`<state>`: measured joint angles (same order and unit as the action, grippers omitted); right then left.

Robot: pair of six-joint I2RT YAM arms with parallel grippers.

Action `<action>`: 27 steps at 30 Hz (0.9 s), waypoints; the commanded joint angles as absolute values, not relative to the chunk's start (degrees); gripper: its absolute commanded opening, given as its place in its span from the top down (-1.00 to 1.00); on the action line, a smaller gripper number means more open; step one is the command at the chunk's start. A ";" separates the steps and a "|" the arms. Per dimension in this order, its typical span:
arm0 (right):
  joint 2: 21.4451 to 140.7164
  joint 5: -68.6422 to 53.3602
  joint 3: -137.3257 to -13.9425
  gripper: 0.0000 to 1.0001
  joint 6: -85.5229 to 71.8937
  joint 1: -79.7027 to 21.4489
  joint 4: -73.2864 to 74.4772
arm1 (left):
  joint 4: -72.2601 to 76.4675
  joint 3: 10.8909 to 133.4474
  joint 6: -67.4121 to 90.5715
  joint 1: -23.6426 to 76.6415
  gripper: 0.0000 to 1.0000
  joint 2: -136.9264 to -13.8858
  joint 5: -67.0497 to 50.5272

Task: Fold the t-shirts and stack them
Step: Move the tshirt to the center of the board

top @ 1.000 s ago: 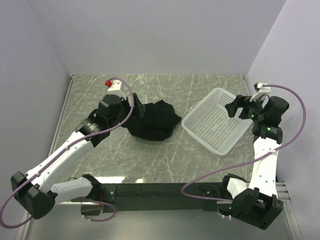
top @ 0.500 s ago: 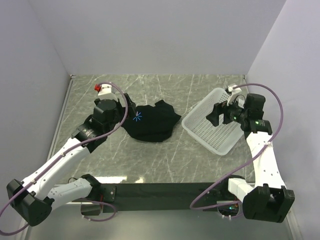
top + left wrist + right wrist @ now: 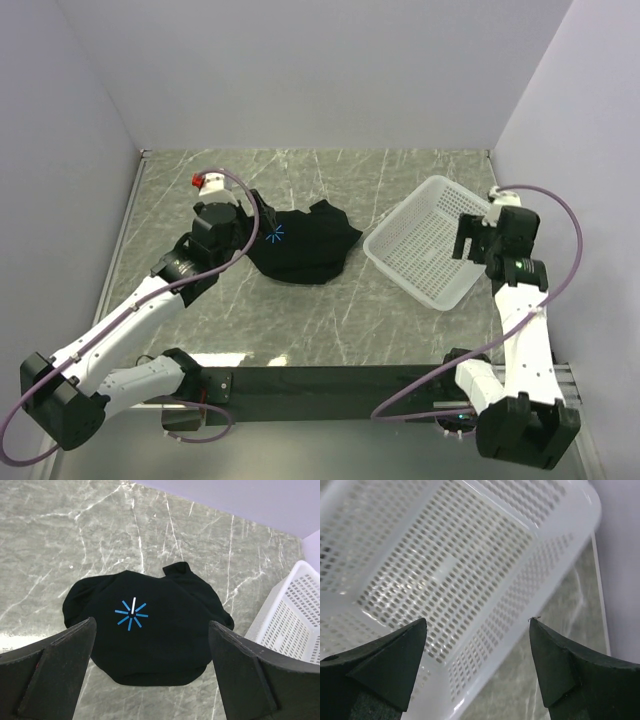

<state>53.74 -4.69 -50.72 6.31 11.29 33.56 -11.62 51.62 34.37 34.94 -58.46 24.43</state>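
White perforated plastic basket [image 3: 415,245] on the grey veined marble tabletop [image 3: 330,310], directly beneath the right gripper [image 3: 466,240]; plain pale walls [image 3: 320,70] enclose the table on three sides.

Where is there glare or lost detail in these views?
Top view: a bright reflection band on the table near the arms. Left wrist: sharp, but the black t-shirt swallows its folds. Right wrist: glints on the basket floor, no blur.
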 commanded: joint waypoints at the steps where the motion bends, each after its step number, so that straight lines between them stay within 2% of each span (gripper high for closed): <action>1: 50.80 2.38 -46.95 -0.78 -2.00 14.23 37.35 | -9.14 50.19 35.68 34.45 -0.99 -56.08 23.73; 4: 51.93 1.34 -47.36 -0.74 -4.12 16.95 37.87 | -8.61 49.31 35.95 34.01 -0.99 -55.98 22.68; 15: 70.91 -9.40 -53.08 -0.64 -6.50 20.74 41.13 | -8.79 50.54 34.19 33.14 -0.99 -57.04 21.18; 18: 75.66 -11.77 -54.31 -0.34 -7.64 20.74 41.66 | -8.61 49.66 34.19 32.96 -0.99 -56.78 21.09; 19: 76.63 -12.04 -54.66 -0.18 -7.73 20.83 41.75 | -8.79 49.66 34.19 32.96 -0.99 -56.69 21.09; 27: 81.38 -5.99 -58.61 0.37 -6.43 20.74 36.74 | -9.05 49.22 34.19 32.26 -0.99 -55.81 21.27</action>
<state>80.66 -8.97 -53.52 -7.88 20.51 40.64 -10.96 49.39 34.94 32.67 -57.12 21.85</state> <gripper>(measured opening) 0.346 0.994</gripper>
